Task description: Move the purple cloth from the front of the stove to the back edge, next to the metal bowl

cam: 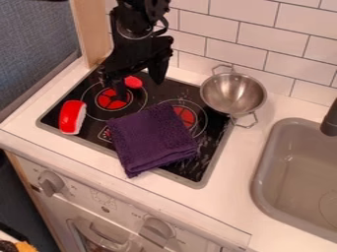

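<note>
My black gripper (139, 86) hangs over the back of the black stovetop with its two fingers spread apart. A small red object (133, 82) lies behind the back-left burner and appears between the fingers; whether they touch it I cannot tell. In front of the gripper, a folded purple cloth (152, 138) covers the middle and front of the stovetop. On the stovetop's left side rests a red object with a white side (71, 117). A metal colander-like bowl (233, 93) with two wire handles stands upright at the back right, overlapping the stovetop's edge.
The grey sink (263, 184) is set into the white counter (230, 206) at the right, with a dark faucet (330, 120) at its edge. White wall tiles (256, 42) rise behind the stove, and a wooden post (92, 29) stands at the back left.
</note>
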Controlling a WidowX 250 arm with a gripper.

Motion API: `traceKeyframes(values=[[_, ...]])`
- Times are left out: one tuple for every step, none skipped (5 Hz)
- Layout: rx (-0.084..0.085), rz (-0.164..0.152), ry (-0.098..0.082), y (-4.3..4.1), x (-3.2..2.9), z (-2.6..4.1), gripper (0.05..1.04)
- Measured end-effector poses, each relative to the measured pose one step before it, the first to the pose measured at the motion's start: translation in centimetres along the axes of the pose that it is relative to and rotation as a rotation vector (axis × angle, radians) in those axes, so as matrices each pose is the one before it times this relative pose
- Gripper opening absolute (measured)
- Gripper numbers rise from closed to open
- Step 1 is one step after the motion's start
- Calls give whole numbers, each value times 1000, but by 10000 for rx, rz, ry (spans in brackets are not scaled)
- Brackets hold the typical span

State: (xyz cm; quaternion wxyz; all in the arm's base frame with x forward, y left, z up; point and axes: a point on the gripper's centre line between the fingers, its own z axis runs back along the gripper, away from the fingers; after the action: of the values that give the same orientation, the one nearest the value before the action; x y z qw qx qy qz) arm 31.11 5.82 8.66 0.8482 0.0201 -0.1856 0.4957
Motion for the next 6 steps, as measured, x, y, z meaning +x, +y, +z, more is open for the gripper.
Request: traceKeyframes(values=[[322,-481,482,630,-2546,-104,1001],[249,-267,539,293,-1814,-897,1001],[583,-244,324,491,-879,-1659,1001],[326,-57,204,-248,-400,-1222,1001],[165,-65,174,-531,37,-1078,1001],[28,210,-24,-483,900,-464,1001]])
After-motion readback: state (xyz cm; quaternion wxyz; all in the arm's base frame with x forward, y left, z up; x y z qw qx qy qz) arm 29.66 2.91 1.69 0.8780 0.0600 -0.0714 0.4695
